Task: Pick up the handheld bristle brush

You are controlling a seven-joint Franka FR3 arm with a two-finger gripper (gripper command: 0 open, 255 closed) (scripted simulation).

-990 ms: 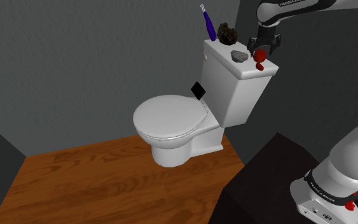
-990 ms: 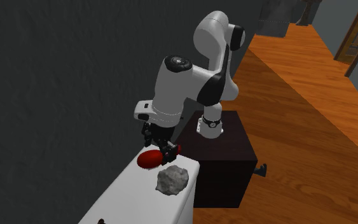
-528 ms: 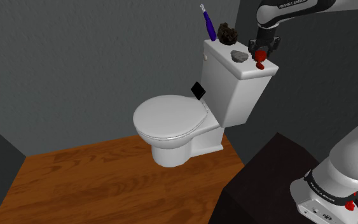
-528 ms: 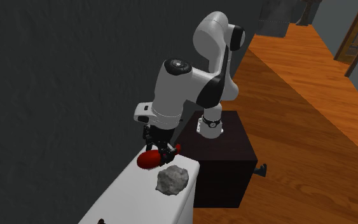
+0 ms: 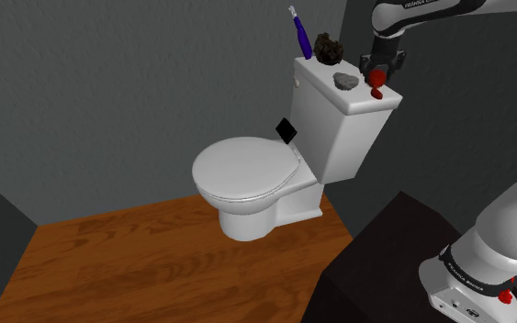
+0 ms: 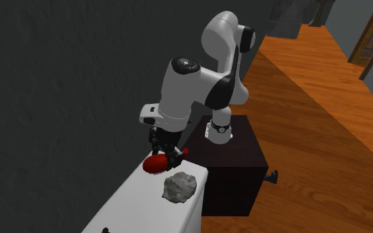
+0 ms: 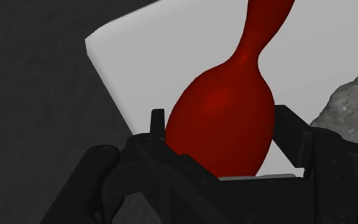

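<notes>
Jaws narrow, closed on the red brush (image 7: 225,121) around its fat bulb end, one jaw against each side in the wrist view, so this reads as a hold, not a hover. The brush's thin neck runs away from the jaws across the white tank lid (image 7: 323,57). In the second exterior view the brush (image 6: 155,163) sits at the lid's end nearest the arm's stand, right under the jaws, with the arm coming down on it from above. Whether it is clear of the lid (image 6: 145,205) or touching it, cannot tell. Step in hand, as I judge it: grasp made, lift not clearly done. The next move calls for a straight pull up off the lid with the grip kept firm, since the rounded bulb could slip or pivot between the jaws. A grey rock-like lump (image 6: 179,186) lies on the same lid just beside the brush, further from the lid's end, so lifting straight up avoids nudging it. In the shoulder view the brush (image 5: 374,90) is at the lid's (image 5: 325,78) end, and a dark lump (image 5: 327,46) and a purple-blue upright item (image 5: 298,35) stand at the lid's far end, well apart from the brush.
</notes>
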